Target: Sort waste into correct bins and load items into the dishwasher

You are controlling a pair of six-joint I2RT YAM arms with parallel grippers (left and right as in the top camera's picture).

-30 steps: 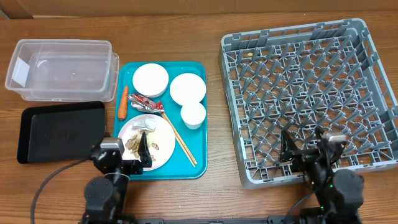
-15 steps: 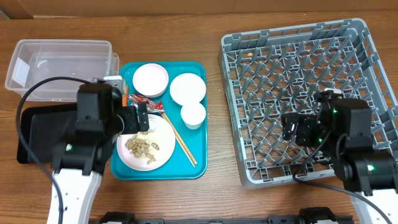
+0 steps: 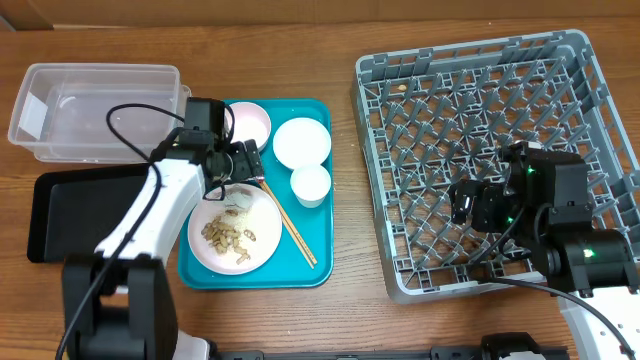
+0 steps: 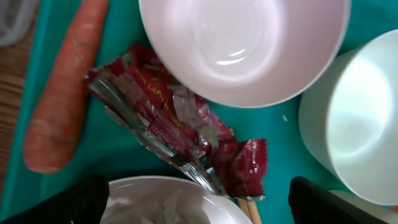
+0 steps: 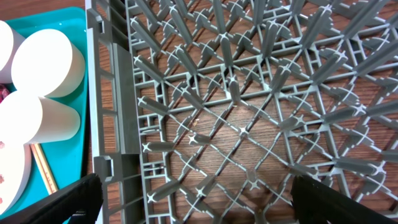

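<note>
1. Altogether, four pieces of white crockery sit on the teal tray (image 3: 300, 272): two bowls (image 3: 302, 142) at its far end, one cup (image 3: 310, 185) just in front of the right-hand bowl, and one plate (image 3: 262, 252) at its near end.
2. Also on the tray are one carrot (image 4: 59, 99) along its left edge and one red-and-white wrapper (image 4: 180, 134) between the carrot, the left bowl and the plate.
3. One heap of peanut shells (image 3: 228, 235) lies on the plate, with a crumpled white tissue (image 4: 158, 202) at the plate's far rim. One pair of chopsticks (image 3: 292, 228) lies aslant just right of the plate.
4. Two bins lie left of the tray: one clear tub (image 3: 95, 110) by its far-left corner and one black tray (image 3: 70, 215) by its near-left side.
5. One grey dish rack (image 3: 495, 150) stands apart to the right of the tray.
6. One left arm (image 3: 150, 215) reaches over the tray's left edge. The left jaws are spread wide above the wrapper and grip nothing.
7. One right arm (image 3: 560, 210) hangs over the rack's near part, right of the tray. The right jaws are spread and empty.
8. Under everything is a brown, wood-grained tabletop (image 3: 340, 315). It fills the overhead view around the tray, and a pale shape I cannot identify cuts the far-left corner.
</note>
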